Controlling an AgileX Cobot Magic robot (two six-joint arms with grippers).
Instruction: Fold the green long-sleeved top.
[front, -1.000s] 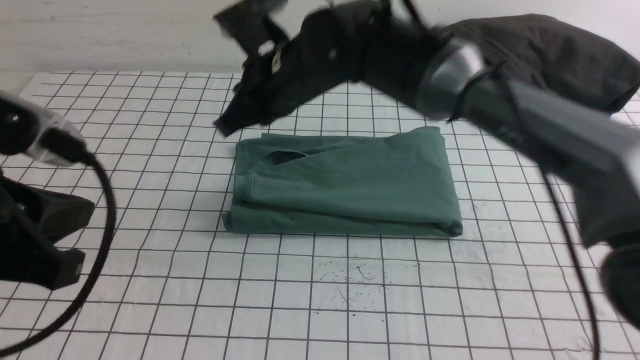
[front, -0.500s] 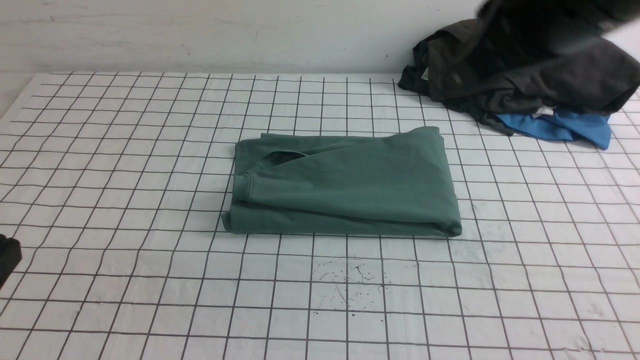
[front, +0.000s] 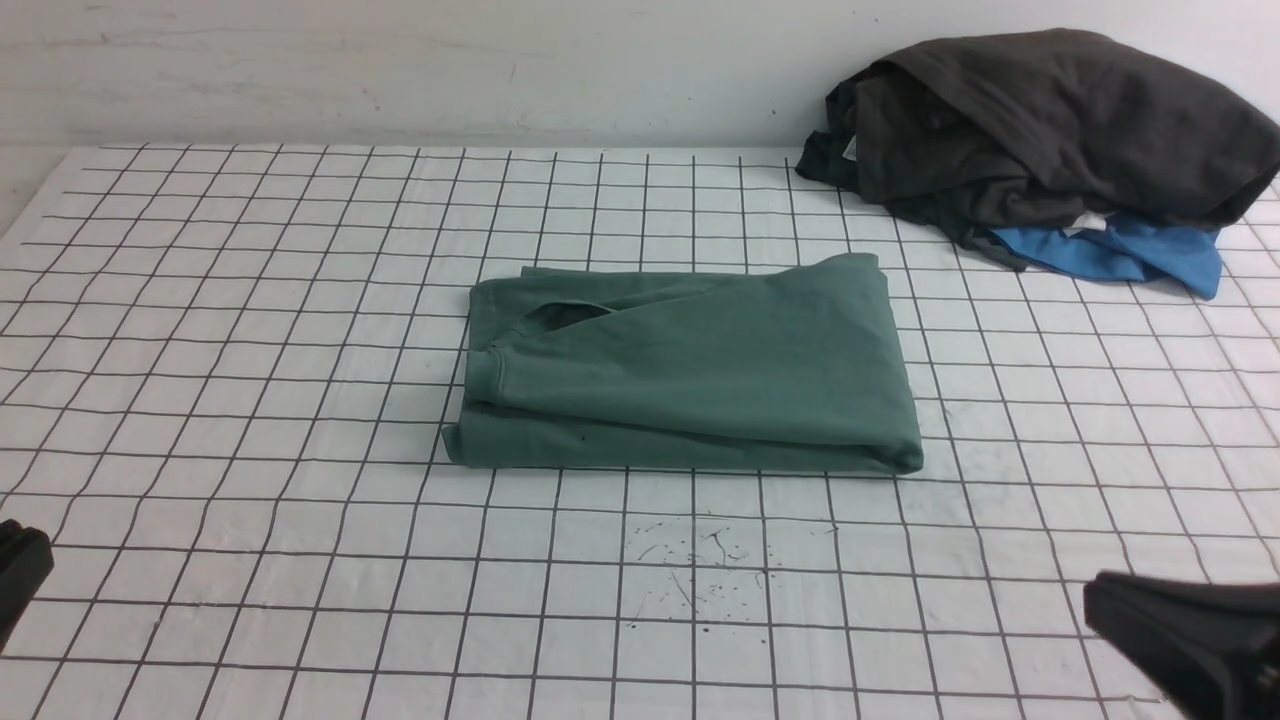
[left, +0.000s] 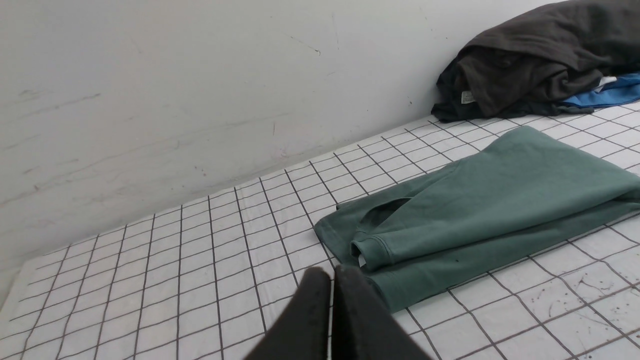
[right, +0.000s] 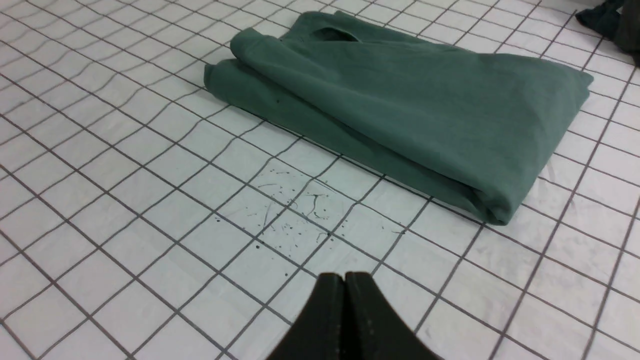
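We see the left gripper (left: 331, 280) and right gripper (right: 344, 282) both closed, empty, at the near corners. The green long-sleeved top (front: 690, 370) lies folded mid-table, well apart, beyond them.

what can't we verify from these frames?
- Green top: chest logo and sleeves, hidden inside the folds in all three views.
- Blue garment: type and shape, mostly buried under the dark pile in the front view.
- Left pincer, right pincer: only shut tips show; front view's edge crops both.
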